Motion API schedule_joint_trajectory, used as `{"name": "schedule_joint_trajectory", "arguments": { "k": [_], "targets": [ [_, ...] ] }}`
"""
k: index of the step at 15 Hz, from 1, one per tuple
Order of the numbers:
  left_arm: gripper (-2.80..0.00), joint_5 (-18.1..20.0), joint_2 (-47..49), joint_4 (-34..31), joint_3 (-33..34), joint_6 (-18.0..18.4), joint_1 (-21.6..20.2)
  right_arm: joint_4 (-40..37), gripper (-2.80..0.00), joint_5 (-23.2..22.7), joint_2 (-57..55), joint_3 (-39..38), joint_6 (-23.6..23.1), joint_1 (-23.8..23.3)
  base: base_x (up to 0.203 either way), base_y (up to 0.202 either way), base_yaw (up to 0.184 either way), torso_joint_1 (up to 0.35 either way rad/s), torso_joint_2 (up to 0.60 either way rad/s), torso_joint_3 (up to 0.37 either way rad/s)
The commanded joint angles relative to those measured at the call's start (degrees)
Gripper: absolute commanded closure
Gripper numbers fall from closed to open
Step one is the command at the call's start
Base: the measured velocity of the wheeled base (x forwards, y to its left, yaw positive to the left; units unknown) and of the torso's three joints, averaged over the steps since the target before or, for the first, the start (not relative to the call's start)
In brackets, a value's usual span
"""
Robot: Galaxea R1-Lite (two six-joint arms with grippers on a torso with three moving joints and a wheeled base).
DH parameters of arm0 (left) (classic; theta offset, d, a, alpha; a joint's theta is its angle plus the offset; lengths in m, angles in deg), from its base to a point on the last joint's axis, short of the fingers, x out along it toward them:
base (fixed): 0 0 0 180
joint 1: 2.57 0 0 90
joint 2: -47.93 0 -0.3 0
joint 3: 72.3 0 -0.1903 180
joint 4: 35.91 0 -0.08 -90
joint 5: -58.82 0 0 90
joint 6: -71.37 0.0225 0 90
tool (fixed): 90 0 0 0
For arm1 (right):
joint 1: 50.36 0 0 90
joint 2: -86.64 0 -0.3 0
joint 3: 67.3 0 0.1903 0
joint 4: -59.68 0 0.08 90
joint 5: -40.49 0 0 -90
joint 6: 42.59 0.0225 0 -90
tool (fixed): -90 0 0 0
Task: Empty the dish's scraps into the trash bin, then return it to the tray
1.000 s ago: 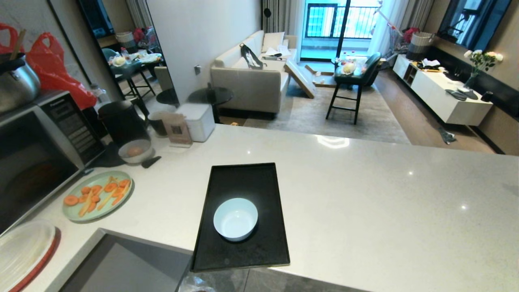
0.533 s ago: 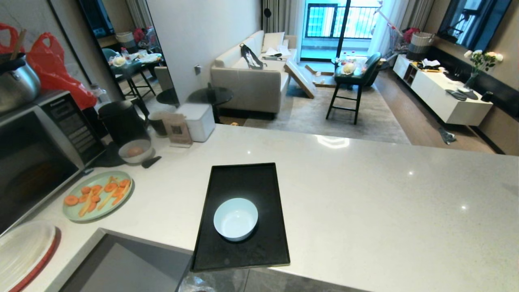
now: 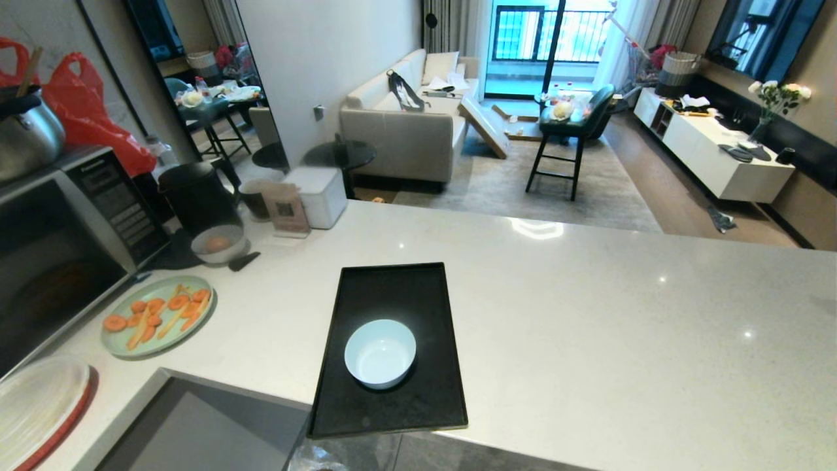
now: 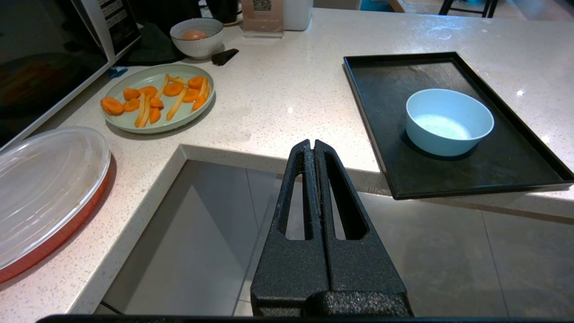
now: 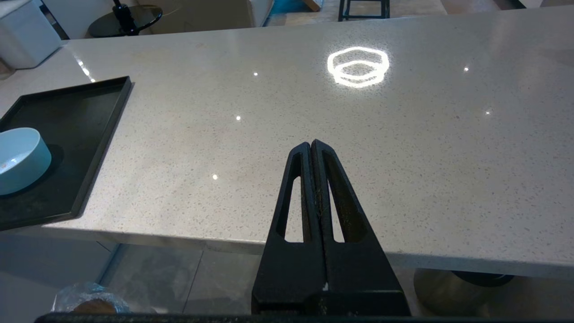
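From the head view neither arm shows; only the speckled white counter [image 3: 588, 314] and what sits on it. The black tray [image 3: 392, 294] lies at the counter's near edge, and the light blue bowl [image 3: 380, 353] stands upright on its nearer half, empty, with no scraps inside. At about 9 o'clock from the tray sits a pale green plate [image 3: 157, 316] of carrot slices and sticks, and at 10 o'clock a greyer bowl holding 1 orange ball [image 3: 218, 244], beside the microwave [image 3: 65, 242].

The wrist views give what the head view cannot. The left gripper [image 4: 312, 144] hangs off the counter's near edge over the grey floor tiles, its 2 fingers pressed flat together and holding nothing. From it the bowl [image 4: 449, 121] lies at about 2 o'clock, well apart, resting on the tray [image 4: 376, 89]. A red dish under a clear lid [image 4: 45, 188] shows near the counter's edge there.

The right gripper [image 5: 311, 144] is likewise clenched on nothing, poised at the counter's near edge over bare stone. From it the bowl [image 5: 20, 159] lies at roughly 9 o'clock, well apart. Below the counter edge, this view also catches the clear bag lining of the trash bin [image 5: 87, 298], only a sliver of which shows in the head view [image 3: 314, 458].
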Motion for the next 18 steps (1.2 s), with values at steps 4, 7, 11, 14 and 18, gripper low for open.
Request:
{"name": "schedule_joint_trajectory", "arguments": {
  "k": [4, 7, 11, 14, 18],
  "targets": [
    [0.0, 0.0, 0.0, 0.0, 0.0, 0.0, 0.0, 0.0, 0.0, 0.0, 0.0, 0.0, 0.0, 0.0, 0.0, 0.0, 0.0, 0.0, 0.0, 0.0],
    [0.0, 0.0, 0.0, 0.0, 0.0, 0.0, 0.0, 0.0, 0.0, 0.0, 0.0, 0.0, 0.0, 0.0, 0.0, 0.0, 0.0, 0.0, 0.0, 0.0],
    [0.0, 0.0, 0.0, 0.0, 0.0, 0.0, 0.0, 0.0, 0.0, 0.0, 0.0, 0.0, -0.1, 0.0, 0.0, 0.0, 0.0, 0.0, 0.0, 0.0],
    [0.0, 0.0, 0.0, 0.0, 0.0, 0.0, 0.0, 0.0, 0.0, 0.0, -0.1, 0.0, 0.1, 0.0, 0.0, 0.0, 0.0, 0.0, 0.0, 0.0],
    [0.0, 0.0, 0.0, 0.1, 0.0, 0.0, 0.0, 0.0, 0.0, 0.1, -0.1, 0.0, 0.1, 0.0, 0.0, 0.0, 0.0, 0.0, 0.0, 0.0]
  ]
}}
